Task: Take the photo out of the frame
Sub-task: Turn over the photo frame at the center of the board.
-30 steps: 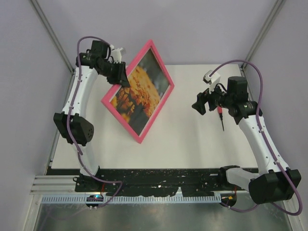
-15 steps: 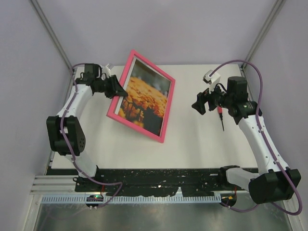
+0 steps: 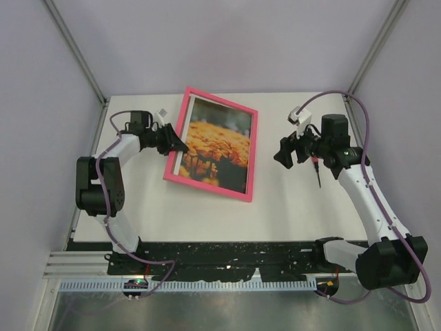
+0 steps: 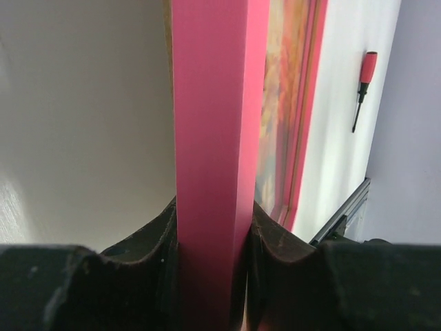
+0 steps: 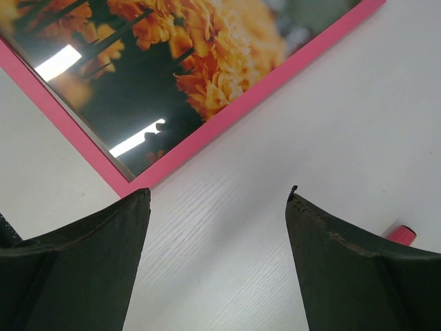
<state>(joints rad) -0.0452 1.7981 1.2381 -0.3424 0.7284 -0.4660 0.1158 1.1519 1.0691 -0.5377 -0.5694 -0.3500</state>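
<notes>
The bright-pink frame (image 3: pixel 210 192) sits low over the white table (image 3: pixel 289 207), face up, with the photo (image 3: pixel 217 141) of orange flowers still inside it. My left gripper (image 3: pixel 176 143) is shut on the frame's left rail. In the left wrist view that pink rail (image 4: pixel 210 138) fills the gap between both black fingers (image 4: pixel 148 238), and the photo (image 4: pixel 275 124) shows edge-on beyond it. My right gripper (image 3: pixel 284 153) hangs open to the right of the frame, apart from it. Its wrist view looks down on the frame's corner (image 5: pixel 127 185) and the photo (image 5: pixel 158 62), with bare table between the fingertips.
A red-handled screwdriver (image 3: pixel 317 172) lies on the table under the right arm, seen also as the screwdriver (image 4: pixel 363 79) in the left wrist view. Metal rails (image 3: pixel 207 265) run along the near edge.
The left arm has swung the frame down and round, from steeply tilted and raised to low and almost square to the table. The right gripper has shifted slightly down.
</notes>
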